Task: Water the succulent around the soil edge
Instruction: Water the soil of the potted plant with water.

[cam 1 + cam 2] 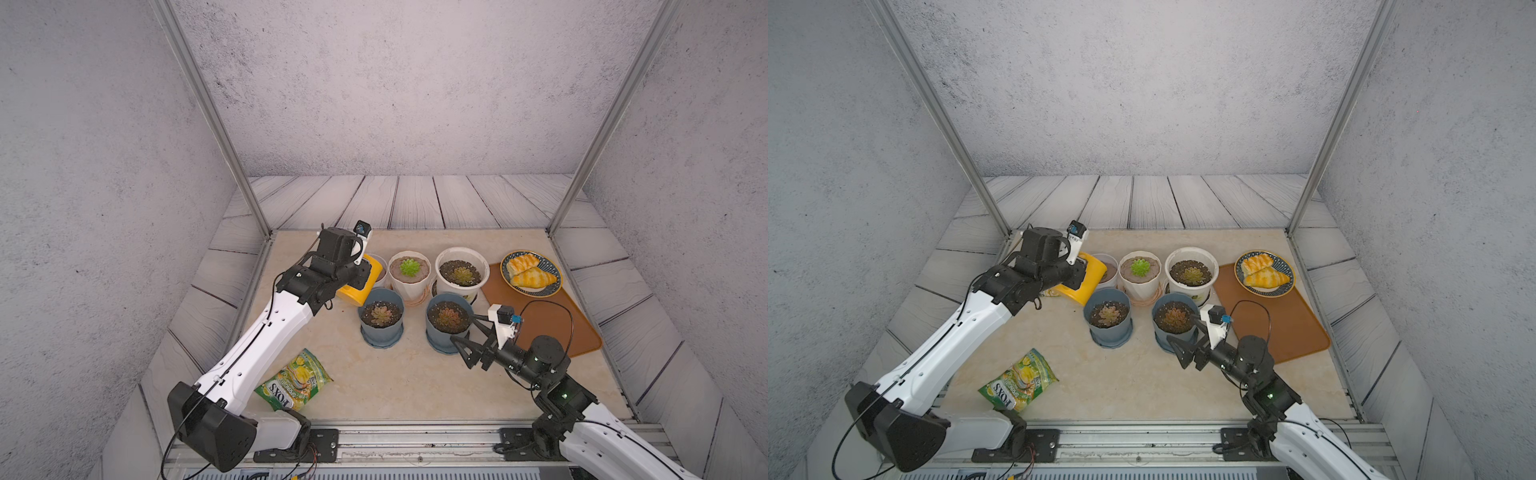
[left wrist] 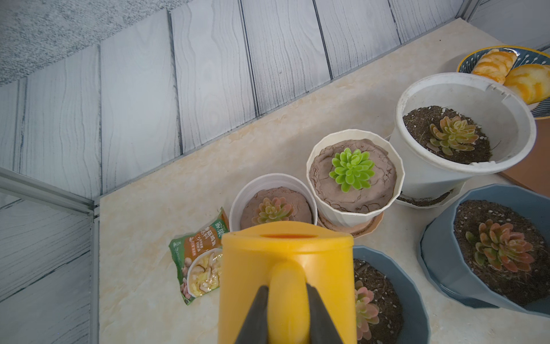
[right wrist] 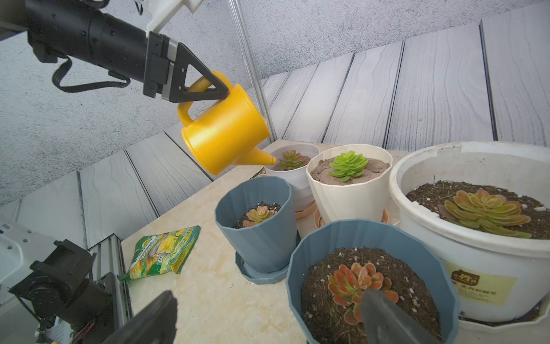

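Note:
My left gripper (image 2: 287, 287) is shut on the handle of a yellow watering can (image 2: 285, 256), held in the air at the back left and tilted. In the right wrist view the can's (image 3: 226, 134) spout reaches the near rim of a small white pot (image 3: 290, 175) holding a pink-green succulent (image 3: 293, 159). In both top views the can (image 1: 361, 282) (image 1: 1084, 278) partly hides that pot. My right gripper (image 1: 463, 330) (image 3: 268, 300) stands open low on the right. One finger is over the right blue pot (image 3: 294, 265), the other outside its wall.
A cream pot with a green succulent (image 1: 409, 268), a large white pot (image 1: 461, 272) and a left blue pot (image 1: 380, 316) crowd the middle. A plate of pastries (image 1: 530, 272) sits on a brown mat (image 1: 540, 320). A candy bag (image 1: 293, 380) and a soup packet (image 2: 199, 262) lie flat.

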